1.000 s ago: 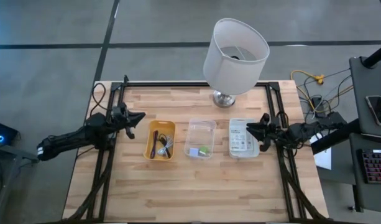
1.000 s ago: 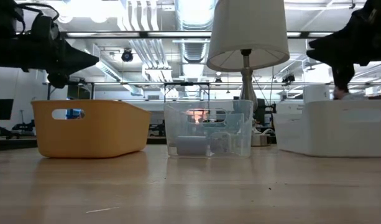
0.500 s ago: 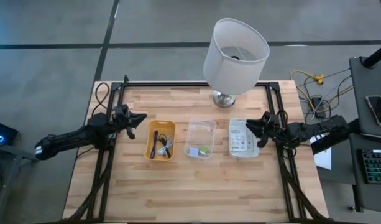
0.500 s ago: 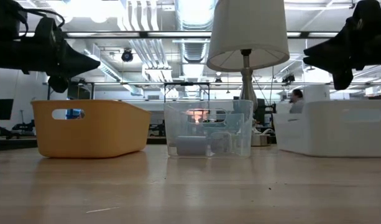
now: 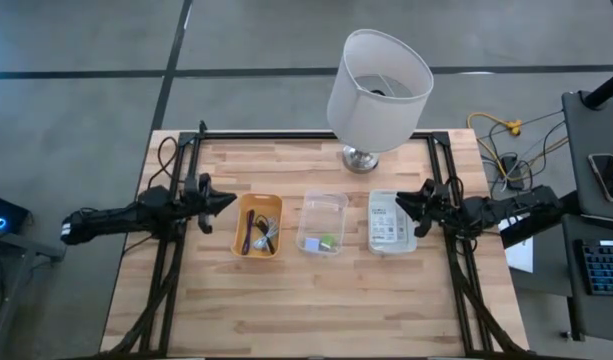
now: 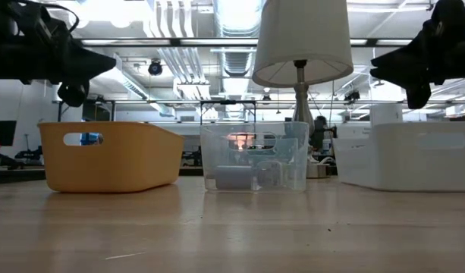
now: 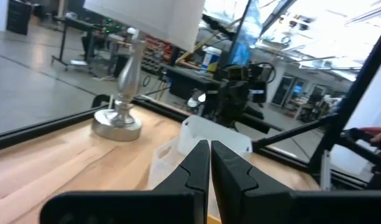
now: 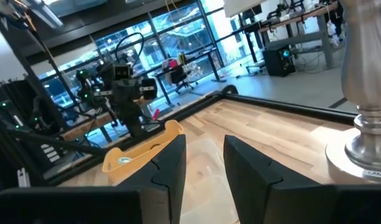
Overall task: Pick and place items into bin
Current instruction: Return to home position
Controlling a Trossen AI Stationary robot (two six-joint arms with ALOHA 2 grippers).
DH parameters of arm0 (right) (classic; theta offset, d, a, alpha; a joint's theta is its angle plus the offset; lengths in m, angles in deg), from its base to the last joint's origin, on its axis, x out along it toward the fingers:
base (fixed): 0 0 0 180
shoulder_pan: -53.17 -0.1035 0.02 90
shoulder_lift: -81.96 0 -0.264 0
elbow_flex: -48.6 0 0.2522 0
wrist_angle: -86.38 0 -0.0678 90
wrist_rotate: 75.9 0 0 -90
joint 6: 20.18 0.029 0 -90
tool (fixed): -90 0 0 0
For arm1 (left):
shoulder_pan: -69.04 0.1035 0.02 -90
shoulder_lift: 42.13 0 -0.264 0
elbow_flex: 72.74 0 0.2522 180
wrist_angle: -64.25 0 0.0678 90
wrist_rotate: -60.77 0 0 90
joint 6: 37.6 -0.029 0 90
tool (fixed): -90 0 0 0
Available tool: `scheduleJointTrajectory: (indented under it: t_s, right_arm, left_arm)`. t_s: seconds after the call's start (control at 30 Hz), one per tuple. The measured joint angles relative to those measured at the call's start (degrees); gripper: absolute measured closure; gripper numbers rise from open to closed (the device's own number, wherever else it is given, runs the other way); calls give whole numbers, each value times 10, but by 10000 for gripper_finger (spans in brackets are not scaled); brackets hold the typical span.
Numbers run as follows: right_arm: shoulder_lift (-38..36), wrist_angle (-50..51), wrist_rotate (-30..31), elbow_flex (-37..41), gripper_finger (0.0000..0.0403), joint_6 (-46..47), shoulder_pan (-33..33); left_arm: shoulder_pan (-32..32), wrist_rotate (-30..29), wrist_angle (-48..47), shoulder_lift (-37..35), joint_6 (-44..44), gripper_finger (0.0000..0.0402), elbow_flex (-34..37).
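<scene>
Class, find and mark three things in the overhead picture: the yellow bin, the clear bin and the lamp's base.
yellow bin [image 5: 262, 204], high view, bare floor at its lamp-side end.
clear bin [image 5: 324, 212], high view, bare part of its floor.
lamp base [image 5: 359, 160], high view, its shiny metal foot.

We see two slim arms, matte black from end to end. The left arm [image 5: 116, 217] and the right arm [image 5: 506, 208] are each built of narrow tubular links with bulkier housings at the joints. Each tapers to a two-fingered hand. The left hand [image 7: 210, 158] has angular black fingers narrowing to points, while the right hand [image 8: 206, 158] shows broad, flat-faced black fingers with bevelled edges.
</scene>
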Motion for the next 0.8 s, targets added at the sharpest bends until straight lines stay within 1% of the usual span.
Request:
scheduleJointTrajectory:
  t_s: [0.17,0.27,0.5,0.6,0.8]
  right_arm:
    - [-10,0,0,-1,312,0,8]
    - [-10,0,0,0,315,0,28]
    - [-10,1,0,0,310,0,127]
    - [-10,1,0,0,310,0,159]
    - [-10,0,1,0,318,0,168]
  left_arm:
    - [-4,0,-2,0,0,402,0]
    - [-4,0,-2,0,0,402,0]
    - [-4,0,-2,0,0,402,0]
    - [-4,0,-2,0,0,402,0]
    - [-4,0,-2,4,0,402,0]
